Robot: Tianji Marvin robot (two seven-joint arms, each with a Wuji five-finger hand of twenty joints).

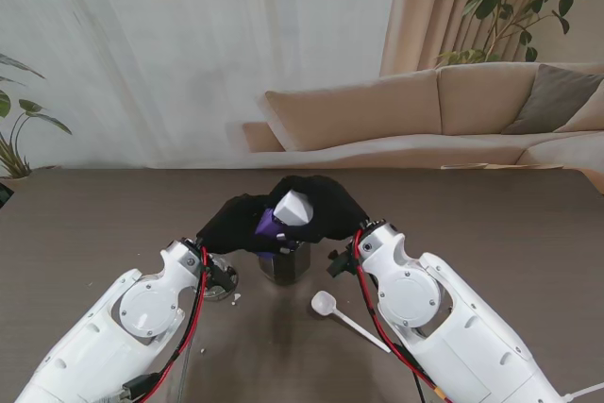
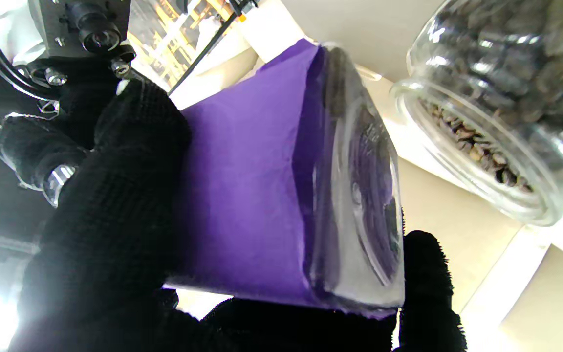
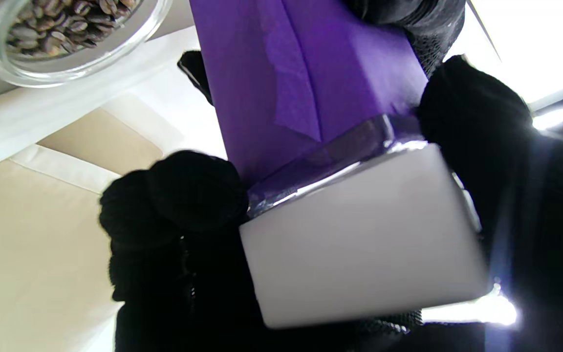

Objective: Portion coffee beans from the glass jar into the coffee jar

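Both black-gloved hands are around the coffee jar (image 1: pixel 269 226), a glass jar wrapped in purple paper with a white lid (image 1: pixel 293 205), lying tilted in the air at the table's middle. My left hand (image 1: pixel 231 224) is opening around the purple body (image 2: pixel 242 195). My right hand (image 1: pixel 328 209) is shut around the white lid (image 3: pixel 364 254), fingers (image 3: pixel 179 205) on both sides of it. Directly under them the open glass jar (image 1: pixel 285 263) stands on the table, coffee beans showing at its mouth (image 2: pixel 487 151) (image 3: pixel 66 29).
A white plastic spoon (image 1: pixel 326 304) lies on the brown table (image 1: pixel 491 224) beside my right forearm. A round glass lid (image 1: pixel 223 282) rests by my left wrist. A beige sofa (image 1: pixel 425 110) and a curtain stand beyond the table's far edge.
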